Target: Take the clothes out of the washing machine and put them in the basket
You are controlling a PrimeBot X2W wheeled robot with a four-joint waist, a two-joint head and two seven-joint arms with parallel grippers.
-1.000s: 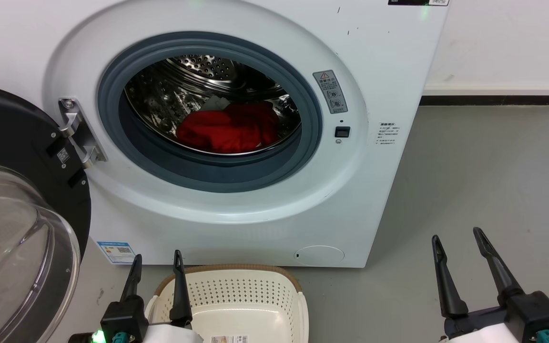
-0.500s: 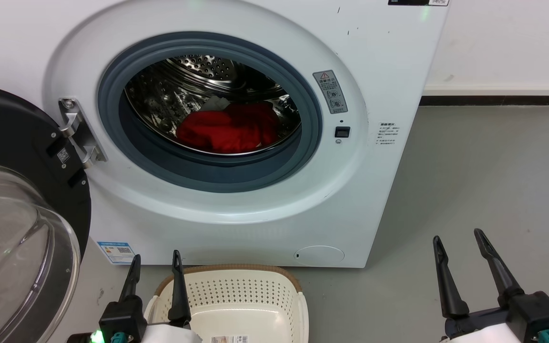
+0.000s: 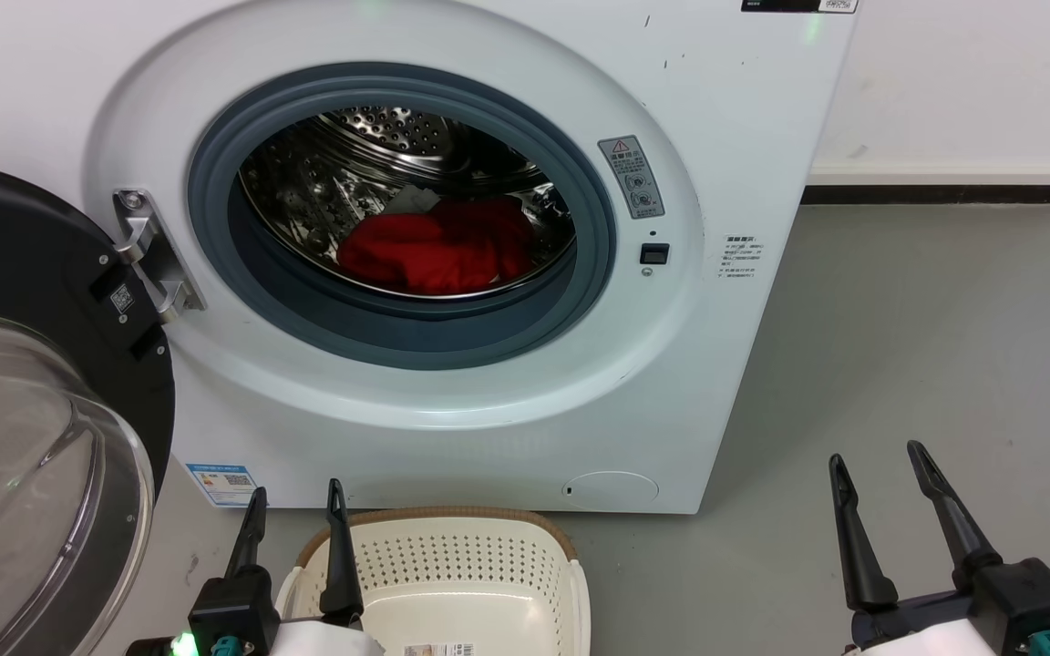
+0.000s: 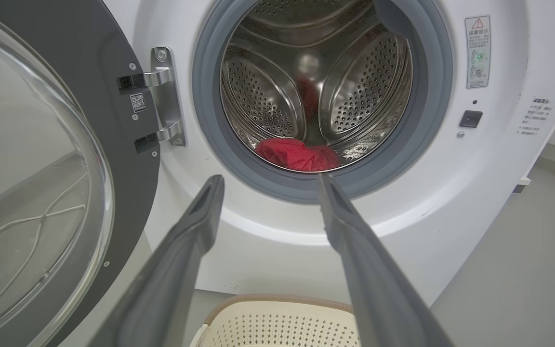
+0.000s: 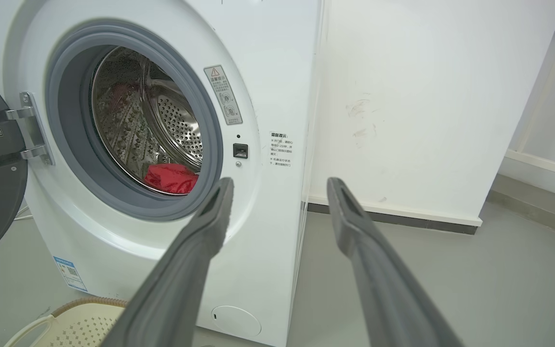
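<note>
The white washing machine [image 3: 725, 137] stands before me with its black-framed glass door [image 3: 24, 437] swung open to the left. Red clothes [image 3: 438, 246] lie heaped at the bottom of the steel drum, also seen as red clothes [image 4: 299, 154] in the left wrist view and red clothes [image 5: 171, 177] in the right wrist view. The cream basket [image 3: 452, 547] sits on the floor just below the machine's front. My left gripper [image 3: 295, 492] is open over the basket's left rim. My right gripper [image 3: 879, 451] is open over bare floor to the machine's right. Both hold nothing.
Grey floor [image 3: 926, 346] stretches right of the machine to a white wall [image 3: 962, 82] with a dark skirting strip. The open door takes up the space at my left. A white wall panel [image 5: 427, 106] stands right beside the machine.
Nothing has visibly moved apart from a very slight downward shift of both grippers in the head view.
</note>
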